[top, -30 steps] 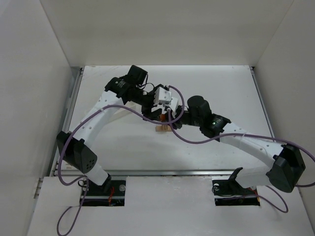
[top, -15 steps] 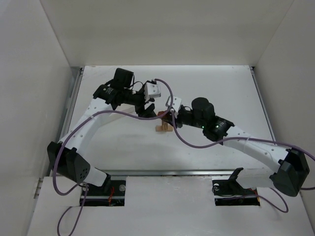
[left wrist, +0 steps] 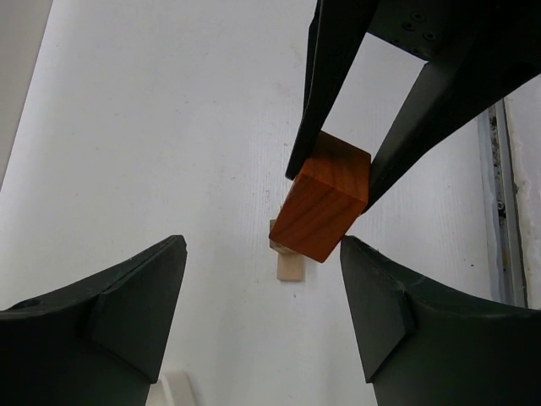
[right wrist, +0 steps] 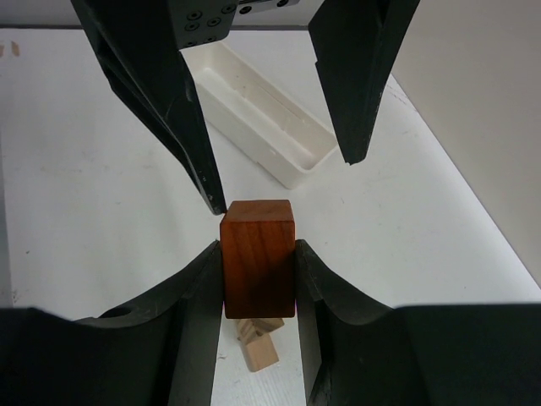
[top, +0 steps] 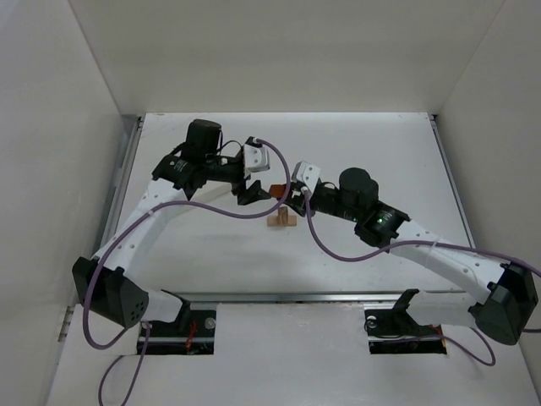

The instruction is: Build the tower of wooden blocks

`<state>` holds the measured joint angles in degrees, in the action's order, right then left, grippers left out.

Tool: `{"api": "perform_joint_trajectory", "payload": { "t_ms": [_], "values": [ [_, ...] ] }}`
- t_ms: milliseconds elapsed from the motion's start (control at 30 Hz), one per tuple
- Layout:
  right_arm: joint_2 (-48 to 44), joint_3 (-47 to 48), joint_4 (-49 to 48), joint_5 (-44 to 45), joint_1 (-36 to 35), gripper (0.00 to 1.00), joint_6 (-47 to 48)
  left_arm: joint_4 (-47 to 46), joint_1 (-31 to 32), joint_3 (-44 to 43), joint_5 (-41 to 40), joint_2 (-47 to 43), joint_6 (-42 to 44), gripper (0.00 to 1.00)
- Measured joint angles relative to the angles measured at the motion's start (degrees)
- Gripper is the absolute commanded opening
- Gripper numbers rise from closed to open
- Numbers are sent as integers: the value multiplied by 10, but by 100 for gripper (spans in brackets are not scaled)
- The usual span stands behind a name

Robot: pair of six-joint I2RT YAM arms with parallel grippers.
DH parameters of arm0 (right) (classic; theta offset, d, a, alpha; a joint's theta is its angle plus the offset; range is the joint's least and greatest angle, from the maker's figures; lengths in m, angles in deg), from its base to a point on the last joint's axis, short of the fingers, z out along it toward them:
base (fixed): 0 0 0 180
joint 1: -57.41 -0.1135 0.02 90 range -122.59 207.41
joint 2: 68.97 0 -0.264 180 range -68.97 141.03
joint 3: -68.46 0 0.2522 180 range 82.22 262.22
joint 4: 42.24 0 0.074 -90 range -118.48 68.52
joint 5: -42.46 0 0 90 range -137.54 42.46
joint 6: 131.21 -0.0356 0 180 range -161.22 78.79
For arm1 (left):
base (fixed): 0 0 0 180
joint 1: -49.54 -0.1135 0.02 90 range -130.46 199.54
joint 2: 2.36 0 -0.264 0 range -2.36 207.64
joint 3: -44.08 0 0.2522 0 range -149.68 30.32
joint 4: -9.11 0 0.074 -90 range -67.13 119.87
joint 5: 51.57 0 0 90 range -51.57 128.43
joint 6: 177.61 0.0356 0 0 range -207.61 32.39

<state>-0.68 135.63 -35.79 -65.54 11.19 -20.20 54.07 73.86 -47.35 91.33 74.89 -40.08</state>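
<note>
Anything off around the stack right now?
Only the pale wooden blocks: they lie crooked to each other, below the reddish-brown block clamped in the right gripper. No spill or damage visible.

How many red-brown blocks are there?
1. The red-brown block is pinched in the right claw, over the pale blocks on the table. I see no other, though one could be hidden.
</note>
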Motion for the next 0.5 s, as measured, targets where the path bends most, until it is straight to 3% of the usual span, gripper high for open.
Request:
{"api": "perform_joint_trajectory", "payload": {
  "t_ms": [333, 500],
  "values": [
    [-1, 0, 1, 3, 0, 0, 0, 18, 33, -19, 2, 27, 19, 62],
    [-1, 0, 4, 3, 0, 0, 1, 38, 39, -28, -1, 33, 35, 52]
  ]
}}
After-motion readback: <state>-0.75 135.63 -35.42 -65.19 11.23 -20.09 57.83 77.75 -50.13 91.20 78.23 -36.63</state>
